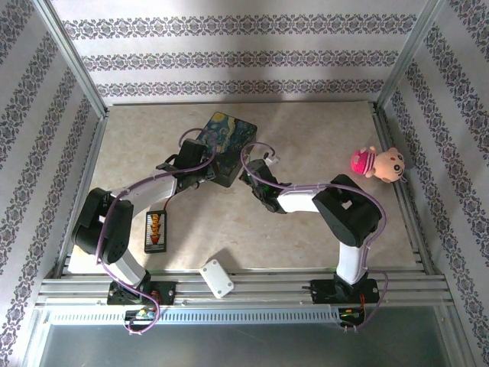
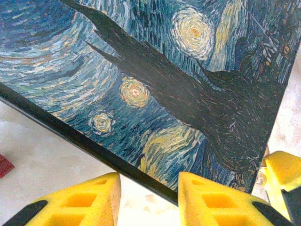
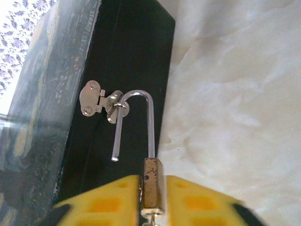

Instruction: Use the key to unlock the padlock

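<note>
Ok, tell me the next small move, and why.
Probably slide the padlock so its free shackle leg backs out of the box latch: the shackle is already popped open but hooked through the latch loop.

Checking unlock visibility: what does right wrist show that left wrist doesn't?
Right wrist only: padlock in the right gripper, shackle open, hooked through the latch. Left wrist only: left gripper at the lid edge, a red object at frame left. Both: painted box, table.
</note>
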Available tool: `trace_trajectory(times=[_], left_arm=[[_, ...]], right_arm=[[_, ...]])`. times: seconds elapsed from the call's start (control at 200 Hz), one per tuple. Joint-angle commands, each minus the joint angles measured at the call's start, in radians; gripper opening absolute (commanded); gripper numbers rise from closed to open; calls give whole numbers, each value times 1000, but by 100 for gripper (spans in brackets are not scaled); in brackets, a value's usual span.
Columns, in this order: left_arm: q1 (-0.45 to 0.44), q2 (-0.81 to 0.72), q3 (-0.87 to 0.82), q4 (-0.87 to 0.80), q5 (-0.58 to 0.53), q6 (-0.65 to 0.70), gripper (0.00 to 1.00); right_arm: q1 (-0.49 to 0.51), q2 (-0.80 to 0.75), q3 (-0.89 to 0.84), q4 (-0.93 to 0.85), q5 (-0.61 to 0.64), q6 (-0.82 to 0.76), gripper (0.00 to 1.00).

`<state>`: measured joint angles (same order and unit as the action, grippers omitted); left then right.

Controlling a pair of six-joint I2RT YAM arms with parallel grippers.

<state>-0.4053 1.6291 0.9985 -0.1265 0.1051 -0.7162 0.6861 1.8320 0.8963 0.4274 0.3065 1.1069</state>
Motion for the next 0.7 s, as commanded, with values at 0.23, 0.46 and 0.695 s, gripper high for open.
trace_trajectory(times=[0.23,0.46,0.695], left_arm=[[-22,-22,-22,-167,-4,13,36],[-18,-26,-8,-208,-30,35,36],[4,-23,-6,-216,-38,35,36]], right_arm=[[-19,-207,7,-376,-64,-241,51],[17,-67,154,-492,-93,-451,61],[4,64,312,-599,-91,-710,67]])
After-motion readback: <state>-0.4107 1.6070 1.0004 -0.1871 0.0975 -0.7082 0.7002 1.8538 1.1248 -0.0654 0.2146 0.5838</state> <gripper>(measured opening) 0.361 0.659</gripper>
